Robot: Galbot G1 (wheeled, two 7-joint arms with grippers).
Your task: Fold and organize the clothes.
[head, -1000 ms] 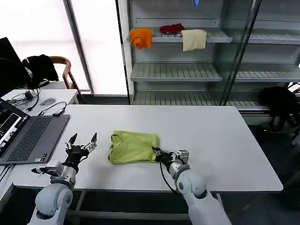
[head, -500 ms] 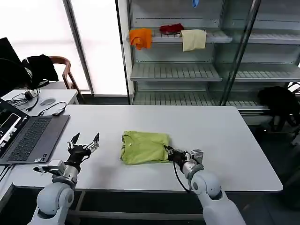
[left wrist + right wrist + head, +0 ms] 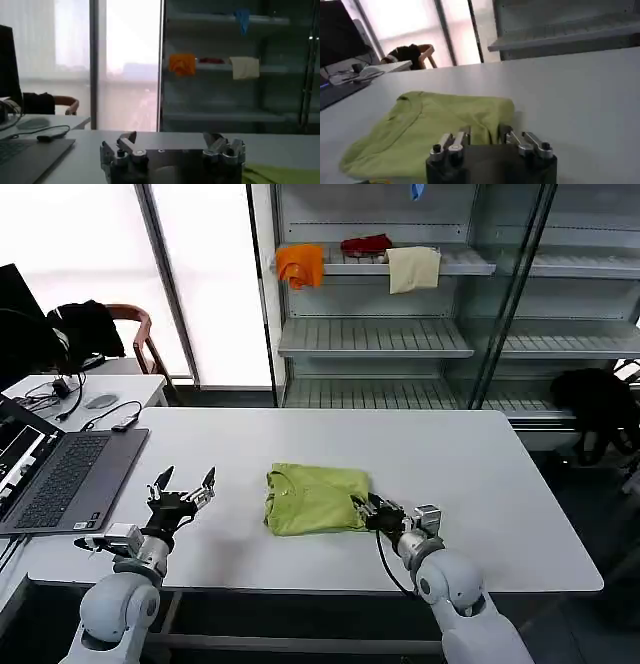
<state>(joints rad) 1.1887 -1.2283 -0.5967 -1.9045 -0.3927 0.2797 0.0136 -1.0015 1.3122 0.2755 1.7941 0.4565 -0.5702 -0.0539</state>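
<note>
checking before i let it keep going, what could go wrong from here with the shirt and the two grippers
The right gripper sits at the folded T-shirt's right edge with its jaws open; if it pulls away with fabric snagged on a finger, the fold may be dragged open.

The fold already looks loose, with a rumpled right edge, so another nudge could undo it.

The left gripper hovers open near the laptop; a wide swing might clip it.
</note>
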